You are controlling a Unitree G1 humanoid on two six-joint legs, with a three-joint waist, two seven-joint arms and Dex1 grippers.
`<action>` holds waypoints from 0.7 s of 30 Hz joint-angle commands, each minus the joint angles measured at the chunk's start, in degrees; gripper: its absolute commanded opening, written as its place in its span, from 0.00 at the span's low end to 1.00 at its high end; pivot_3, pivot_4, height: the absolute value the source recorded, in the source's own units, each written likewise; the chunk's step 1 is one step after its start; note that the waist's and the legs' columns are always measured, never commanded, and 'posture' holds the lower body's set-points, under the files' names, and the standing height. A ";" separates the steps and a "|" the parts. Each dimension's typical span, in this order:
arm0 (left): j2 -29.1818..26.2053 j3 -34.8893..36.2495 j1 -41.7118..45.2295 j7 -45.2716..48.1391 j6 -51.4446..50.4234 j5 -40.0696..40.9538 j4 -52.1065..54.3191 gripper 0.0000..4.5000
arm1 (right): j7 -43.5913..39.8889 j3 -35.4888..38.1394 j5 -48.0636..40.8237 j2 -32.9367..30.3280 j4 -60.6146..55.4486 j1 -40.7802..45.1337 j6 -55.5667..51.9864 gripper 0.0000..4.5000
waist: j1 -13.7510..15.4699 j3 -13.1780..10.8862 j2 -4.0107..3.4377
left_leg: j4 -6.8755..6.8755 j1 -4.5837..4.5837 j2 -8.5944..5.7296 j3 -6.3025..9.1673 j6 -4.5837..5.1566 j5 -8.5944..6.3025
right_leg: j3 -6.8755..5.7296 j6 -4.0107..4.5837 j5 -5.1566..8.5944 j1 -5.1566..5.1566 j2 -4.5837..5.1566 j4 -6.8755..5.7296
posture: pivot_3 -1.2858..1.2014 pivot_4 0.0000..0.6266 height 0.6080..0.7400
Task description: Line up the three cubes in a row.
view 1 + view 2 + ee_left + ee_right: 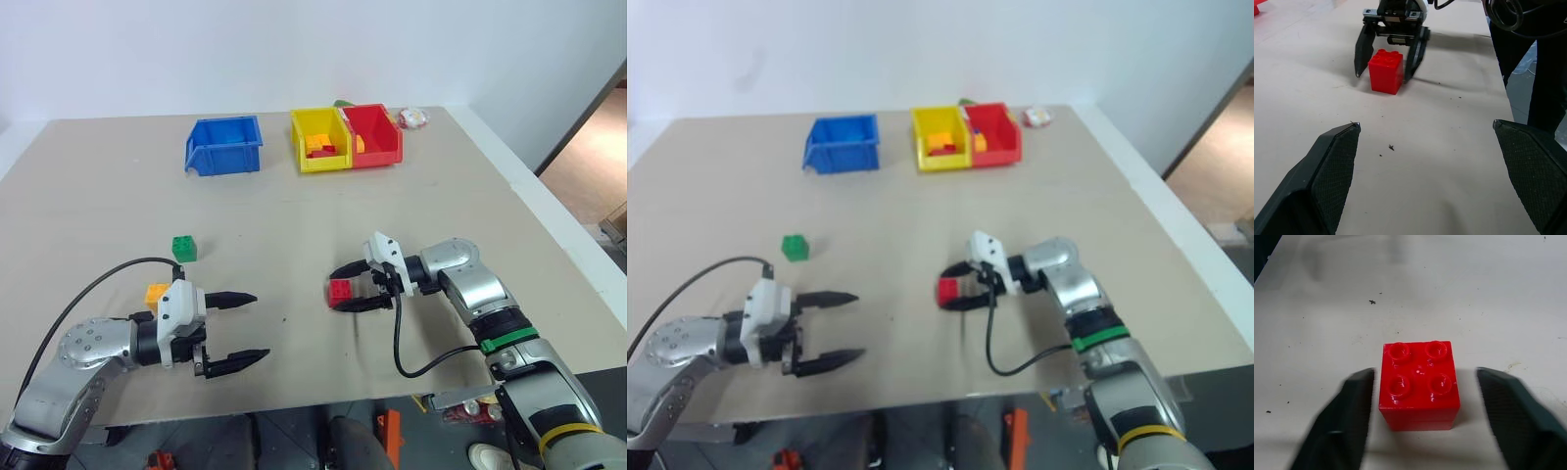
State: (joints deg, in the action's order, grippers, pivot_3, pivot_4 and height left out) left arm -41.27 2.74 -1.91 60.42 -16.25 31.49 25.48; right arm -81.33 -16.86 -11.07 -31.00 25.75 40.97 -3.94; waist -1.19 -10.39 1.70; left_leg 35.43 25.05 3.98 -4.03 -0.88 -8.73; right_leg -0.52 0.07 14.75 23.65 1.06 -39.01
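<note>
- the red cube [341, 291] sits studs up on the table [294, 225], between the spread fingers of the right gripper [345, 287]; gaps show on both sides, so the fingers look clear of it, though one may just brush it.
- the left gripper [249, 327] hangs wide open over bare table, holding nothing.
- the orange cube [157, 294] lies just beside the left wrist, partly hidden.
- the green cube [183, 248] stands a little beyond it, well apart from the red cube.
</note>
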 commanded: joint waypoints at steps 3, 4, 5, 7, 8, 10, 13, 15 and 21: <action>0.28 5.14 0.08 -3.88 -1.99 2.87 1.73 1.00 | 0.13 4.69 -3.79 -1.01 -7.57 0.50 -2.09 0.99 | 0.00 0.00 0.00 | -0.03 0.06 0.01 0.00 0.00 0.00 | 0.01 -0.03 0.00 0.08 -0.02 0.00 | 0.52 0.24 1.00; 0.51 6.16 0.01 -4.99 -2.71 3.60 1.78 1.00 | 0.14 5.15 -4.41 -1.40 -9.11 0.41 -3.43 0.99 | 0.00 0.00 0.00 | -0.04 0.09 0.03 0.01 0.00 0.00 | 0.01 -0.03 0.00 0.12 -0.02 -0.01 | 0.52 0.24 1.00; 1.01 7.76 -0.06 -6.82 -3.63 4.48 1.68 1.00 | 0.42 5.83 -5.20 -1.80 -11.04 0.34 -4.60 0.99 | 0.00 0.00 0.00 | -0.05 0.09 0.08 0.02 0.00 0.00 | 0.02 -0.03 0.00 0.12 -0.02 -0.01 | 0.52 0.24 1.00; 2.17 11.42 0.28 -11.85 -6.03 6.00 1.20 1.00 | 1.43 7.57 -7.47 -2.60 -15.43 0.20 -8.66 0.99 | 0.01 0.00 -0.01 | -0.05 0.09 0.14 0.04 -0.01 0.00 | -0.01 -0.03 0.00 0.12 -0.02 -0.01 | 0.52 0.24 1.00; 2.63 12.92 0.54 -13.99 -7.04 6.36 1.03 1.00 | 2.04 8.36 -8.34 -2.94 -17.29 0.05 -10.06 0.99 | 0.01 0.01 0.01 | -0.05 0.09 0.17 0.04 -0.01 -0.01 | -0.02 -0.03 0.00 0.12 -0.02 -0.01 | 0.52 0.24 1.00; 3.95 16.34 2.03 -19.84 -8.12 5.82 -0.02 1.00 | 3.59 10.19 -10.45 -3.49 -21.53 -0.46 -13.04 0.99 | 0.01 0.00 0.00 | -0.04 0.08 0.20 0.05 -0.02 -0.01 | -0.02 -0.02 0.00 0.11 -0.03 -0.01 | 0.52 0.24 1.00; 4.99 18.78 4.45 -28.83 -11.57 3.31 -1.47 1.00 | 5.60 11.58 -13.38 -3.95 -27.25 -1.57 -17.82 0.99 | 0.03 0.00 0.03 | -0.04 0.08 0.24 0.09 -0.02 -0.01 | -0.05 0.00 -0.02 0.12 -0.02 -0.02 | 0.52 0.24 1.00; 5.28 18.58 5.35 -34.09 -14.72 1.12 -1.49 1.00 | 6.36 11.65 -14.11 -3.92 -28.76 -2.03 -19.10 0.99 | 0.03 0.01 0.04 | -0.04 0.06 0.22 0.08 -0.02 -0.01 | -0.04 0.00 -0.03 0.10 -0.04 -0.02 | 0.52 0.24 1.00; 11.05 16.01 12.08 -48.52 -25.28 -0.35 -0.67 1.00 | 7.19 10.05 -13.67 -3.24 -29.98 -3.06 -18.29 0.99 | 0.11 -0.02 0.11 | -0.01 0.10 0.16 -0.10 -0.02 -0.01 | 0.01 -0.10 -0.08 0.12 -0.09 -0.02 | 0.52 0.24 1.00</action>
State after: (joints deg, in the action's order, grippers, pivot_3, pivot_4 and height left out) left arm -30.84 19.17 7.95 15.49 -39.97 31.81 23.18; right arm -74.49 -7.10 -24.42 -34.32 -1.78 37.76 -23.26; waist -1.08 -10.41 1.82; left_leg 35.44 25.19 4.04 -4.12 -0.90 -8.73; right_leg -0.50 -0.08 14.65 23.76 0.97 -39.02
